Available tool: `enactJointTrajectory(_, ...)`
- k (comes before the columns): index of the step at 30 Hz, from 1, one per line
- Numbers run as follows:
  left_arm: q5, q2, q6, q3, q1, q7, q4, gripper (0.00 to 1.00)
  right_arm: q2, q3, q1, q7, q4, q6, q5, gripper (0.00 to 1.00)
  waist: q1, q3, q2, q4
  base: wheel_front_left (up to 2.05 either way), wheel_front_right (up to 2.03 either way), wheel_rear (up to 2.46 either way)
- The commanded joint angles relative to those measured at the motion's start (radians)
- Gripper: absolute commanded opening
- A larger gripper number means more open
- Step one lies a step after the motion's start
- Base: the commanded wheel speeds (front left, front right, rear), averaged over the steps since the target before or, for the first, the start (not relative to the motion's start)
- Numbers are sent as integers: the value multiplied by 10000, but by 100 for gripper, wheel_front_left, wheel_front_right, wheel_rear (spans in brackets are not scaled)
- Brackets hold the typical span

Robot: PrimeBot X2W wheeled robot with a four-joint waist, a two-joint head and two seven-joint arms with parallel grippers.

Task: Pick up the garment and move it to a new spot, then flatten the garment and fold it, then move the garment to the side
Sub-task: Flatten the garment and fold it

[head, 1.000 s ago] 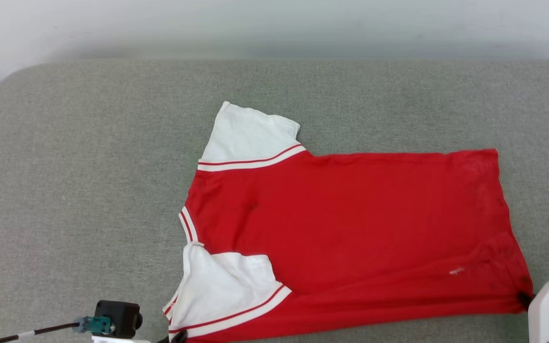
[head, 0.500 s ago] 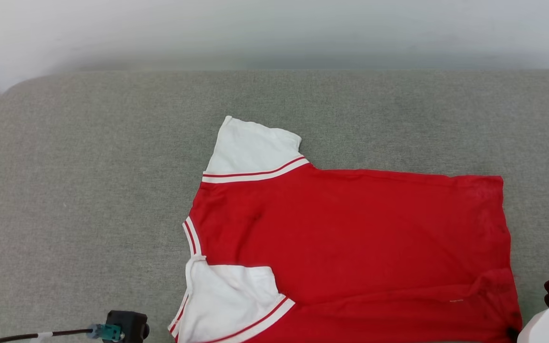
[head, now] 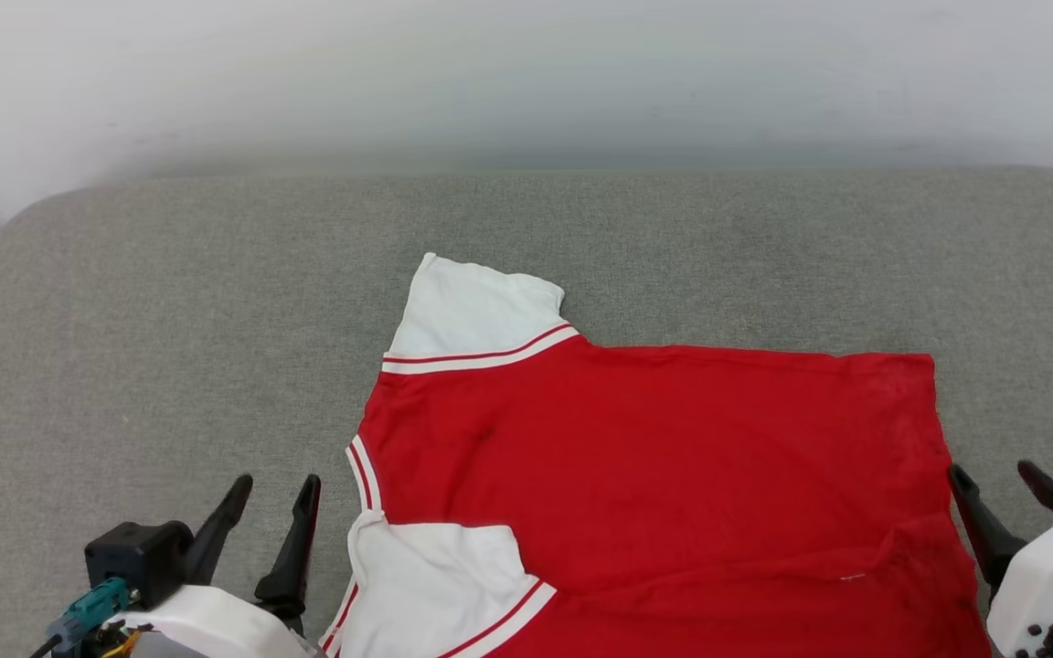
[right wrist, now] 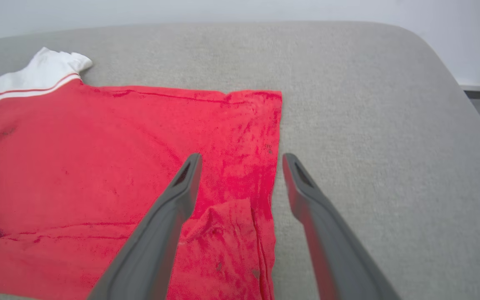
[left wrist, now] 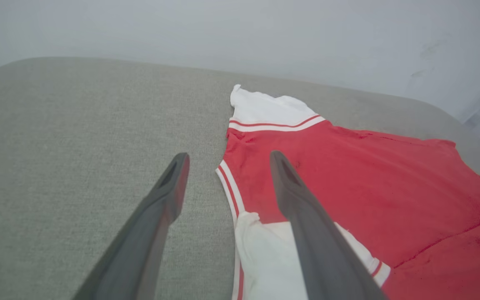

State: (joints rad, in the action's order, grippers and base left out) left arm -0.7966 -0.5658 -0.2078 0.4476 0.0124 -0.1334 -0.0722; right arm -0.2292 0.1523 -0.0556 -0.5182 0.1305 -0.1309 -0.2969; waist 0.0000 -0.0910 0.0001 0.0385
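Fingers (left wrist: 169, 187) of the left gripper (head: 277, 482) spread empty beside the collar (head: 362, 466) of the garment (head: 654, 457), flat on a grey cushion (head: 170, 320); right gripper (head: 989, 469) gapes empty at its hem (head: 938, 429), whose rumpled fold (right wrist: 227, 221) the right wrist view reveals.

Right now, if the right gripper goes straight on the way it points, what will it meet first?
Probably the hem edge of the red thin-fabric T-shirt with white sleeves: the open right gripper straddles it, one finger over cloth, one over the grey fabric cushion. Depth is unclear.
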Motion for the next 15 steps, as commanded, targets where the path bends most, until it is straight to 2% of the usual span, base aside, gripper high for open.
enactJointTrajectory(1,192,37,54,-50,-138,-374,-76,100,-2,-67,165,361,110,4,83,100,0,67,-1,-9,0,0,0)
enactJointTrajectory(4,605,302,93,-314,-238,-1066,-157,100,69,-264,283,1451,195,4,31,100,0,183,-1,-25,0,0,0)
enactJointTrajectory(8,1264,876,43,-898,-201,-1312,-309,100,132,-425,324,2841,187,4,28,100,0,283,-1,-51,0,0,0)
enactJointTrajectory(11,1884,1518,312,-1599,90,-1320,-616,100,288,-538,203,3753,161,4,15,100,0,332,-1,-85,0,0,0)
enactJointTrajectory(15,2615,2170,893,-2313,320,-1315,-774,100,447,-668,157,4653,166,4,99,100,0,317,-1,-190,0,0,0)
